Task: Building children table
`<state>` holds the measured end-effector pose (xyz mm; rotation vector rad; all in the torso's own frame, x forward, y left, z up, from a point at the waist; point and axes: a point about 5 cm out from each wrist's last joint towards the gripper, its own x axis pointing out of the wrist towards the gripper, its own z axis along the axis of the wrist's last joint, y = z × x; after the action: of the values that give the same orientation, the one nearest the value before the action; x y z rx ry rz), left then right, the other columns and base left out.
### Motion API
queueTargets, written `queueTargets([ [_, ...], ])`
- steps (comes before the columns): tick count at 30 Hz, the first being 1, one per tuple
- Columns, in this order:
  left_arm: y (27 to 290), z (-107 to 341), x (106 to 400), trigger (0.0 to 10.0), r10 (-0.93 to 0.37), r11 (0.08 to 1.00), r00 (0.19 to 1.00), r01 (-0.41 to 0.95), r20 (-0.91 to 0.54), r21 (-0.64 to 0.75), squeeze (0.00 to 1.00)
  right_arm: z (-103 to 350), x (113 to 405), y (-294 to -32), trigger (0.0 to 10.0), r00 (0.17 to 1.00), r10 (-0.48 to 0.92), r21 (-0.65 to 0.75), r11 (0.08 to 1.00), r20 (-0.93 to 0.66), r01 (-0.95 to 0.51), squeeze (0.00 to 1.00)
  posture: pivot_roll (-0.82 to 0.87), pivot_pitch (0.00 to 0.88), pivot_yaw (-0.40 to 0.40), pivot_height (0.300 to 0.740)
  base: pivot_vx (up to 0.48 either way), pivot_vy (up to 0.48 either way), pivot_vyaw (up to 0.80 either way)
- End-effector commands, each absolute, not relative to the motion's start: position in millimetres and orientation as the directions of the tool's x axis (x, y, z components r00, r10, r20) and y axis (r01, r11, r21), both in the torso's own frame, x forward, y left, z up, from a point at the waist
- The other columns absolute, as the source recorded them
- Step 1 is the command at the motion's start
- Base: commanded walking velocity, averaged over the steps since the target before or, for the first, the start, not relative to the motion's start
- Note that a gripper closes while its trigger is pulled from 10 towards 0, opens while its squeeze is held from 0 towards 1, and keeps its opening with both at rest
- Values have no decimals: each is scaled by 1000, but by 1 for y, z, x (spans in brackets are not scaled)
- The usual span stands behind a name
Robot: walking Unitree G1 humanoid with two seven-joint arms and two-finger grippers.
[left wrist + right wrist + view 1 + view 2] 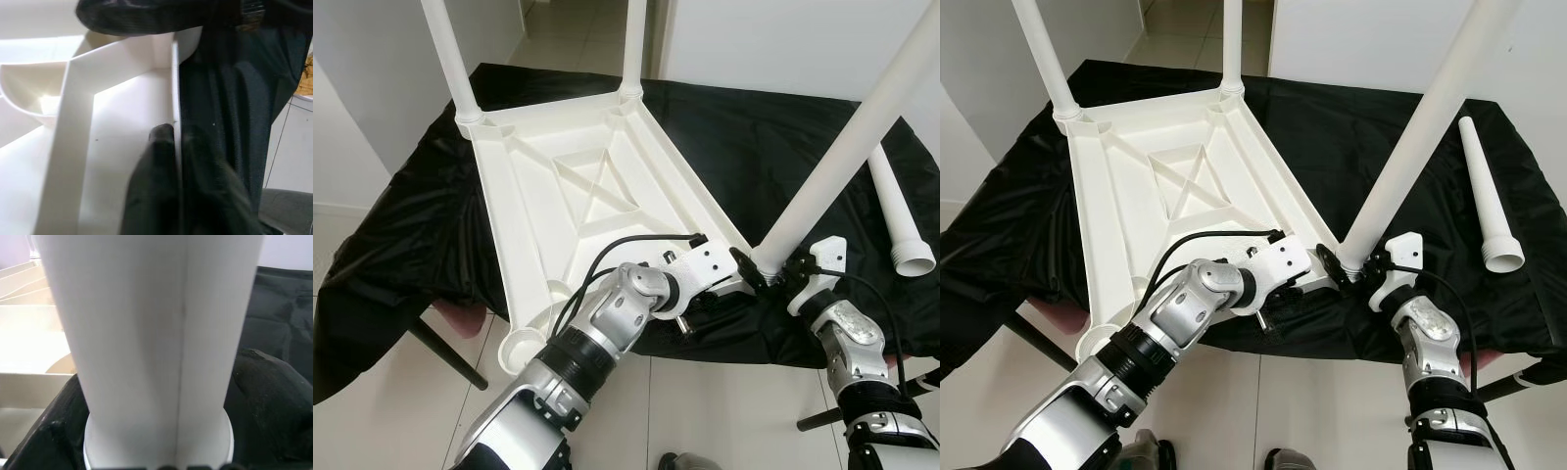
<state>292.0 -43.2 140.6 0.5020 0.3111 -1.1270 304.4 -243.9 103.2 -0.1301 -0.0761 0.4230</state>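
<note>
Children's table top (578,186), upturned: I am bracing its rim in the pinched left claw (736,262) while the right claw (781,274), clamping the third leg (847,147), is seating it, needing a straighter push.

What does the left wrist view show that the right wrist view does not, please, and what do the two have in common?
The left wrist view shows the left gripper with its black fingers closed on the thin side wall of the upturned white tabletop, plus a strip of tiled floor.

The right wrist view shows the white table leg up close, standing at its socket with the right gripper clamped around its base.

Both include the tabletop's ribbed underside and the black cloth beneath it.
</note>
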Motion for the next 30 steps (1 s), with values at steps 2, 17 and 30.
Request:
queueTargets([
  [2, -42, 140, 297, 0, -739, 400, 485, 874, -467, 275, 0, 68, 290, -242, 10000, 910, 401, -67, 910, -106, -409, 0, -3, 58, 22, 740, 0, 0, 0],
  [17, -41, 140, 302, 10000, -720, 415, 509, 861, -472, 295, 0, 60, 283, -243, 10000, 915, 381, 3, 923, -132, -384, 0, -11, 49, 22, 740, 0, 0, 0],
  [30, -44, 143, 302, 10000, -726, 410, 512, 858, -459, 308, 0, 63, 285, -240, 0, 928, 356, 48, 935, -112, -353, 0, -13, 28, 6, 740, 0, 0, 0],
])
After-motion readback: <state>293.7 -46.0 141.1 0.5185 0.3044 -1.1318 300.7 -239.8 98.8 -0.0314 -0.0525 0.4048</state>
